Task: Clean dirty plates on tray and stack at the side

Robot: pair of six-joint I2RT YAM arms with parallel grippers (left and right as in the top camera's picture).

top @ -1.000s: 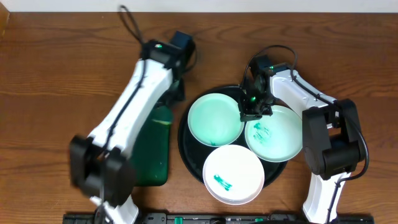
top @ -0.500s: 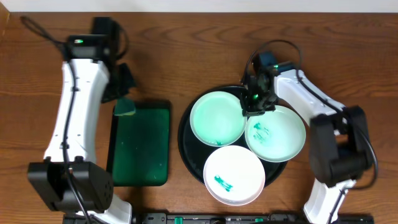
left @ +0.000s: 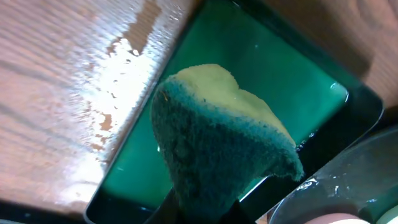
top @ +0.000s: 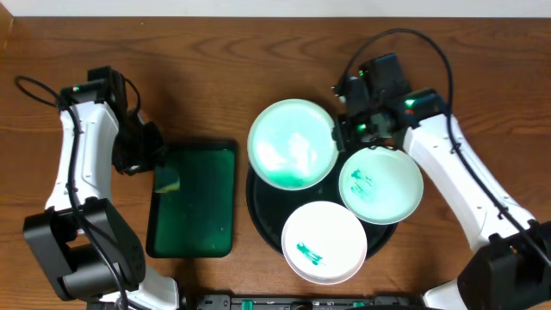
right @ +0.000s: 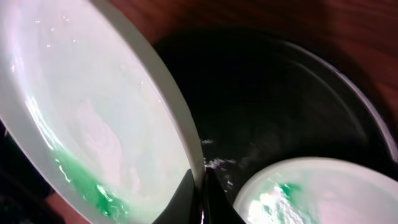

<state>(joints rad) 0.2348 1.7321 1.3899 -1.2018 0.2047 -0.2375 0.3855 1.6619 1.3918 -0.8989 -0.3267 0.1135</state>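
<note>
Three plates are on or over the round black tray [top: 256,205]. My right gripper [top: 343,134] is shut on the right rim of the back-left plate [top: 291,144], which is raised and tilted, pale mint and wet. In the right wrist view the rim of this plate [right: 93,112] sits between the fingers of the gripper [right: 200,186]. Two plates with teal smears lie flat: one at the right [top: 380,185], one at the front [top: 324,242]. My left gripper [top: 153,164] is shut on a green and yellow sponge [left: 217,143] above the green tray's left edge.
A rectangular dark-green tray [top: 196,211] holding liquid lies left of the round tray. Water is splashed on the wooden table [left: 93,87] beside it. Both arms' cables loop over the back of the table.
My left arm has swung away from the plates to the far left, carrying the sponge to the green tray's left edge. My right gripper has lifted and tilted the back-left plate.
</note>
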